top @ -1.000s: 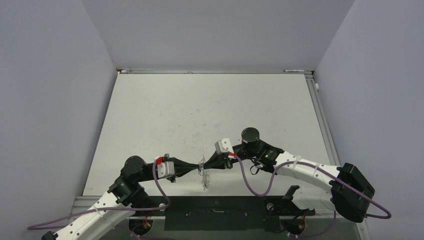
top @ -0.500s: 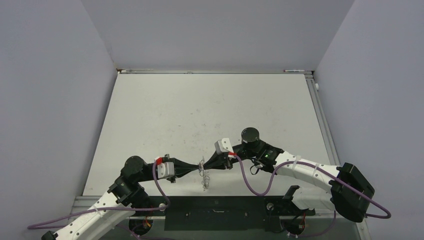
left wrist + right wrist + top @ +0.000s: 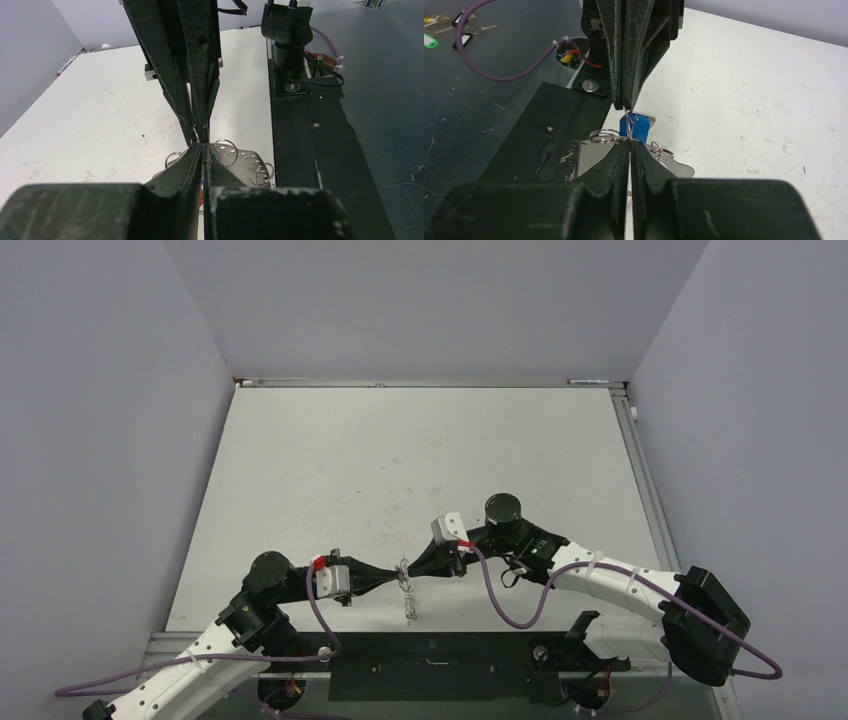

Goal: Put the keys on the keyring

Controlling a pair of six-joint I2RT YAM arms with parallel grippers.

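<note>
The keyring (image 3: 407,592) hangs between my two grippers near the table's front edge. It is silvery, with small wire loops along its rim. It shows under the fingers in the left wrist view (image 3: 240,157) and the right wrist view (image 3: 591,157). My left gripper (image 3: 396,576) (image 3: 204,148) and right gripper (image 3: 413,568) (image 3: 630,142) meet tip to tip, both shut on its thin metal. The blue key (image 3: 638,126) hangs just below the left fingertips. A red sliver (image 3: 201,197) shows in the gap of the left fingers; I cannot tell if it is the red key.
The white table (image 3: 400,460) stretches back to grey walls. A black base plate (image 3: 430,665) lies along the front edge under the grippers. A pen (image 3: 590,381) lies at the back right edge. Other keys with a green tag (image 3: 429,40) lie off the table.
The right arm has shifted very slightly to the right. Both grippers stay shut, tip to tip, with the keyring hanging between them.
</note>
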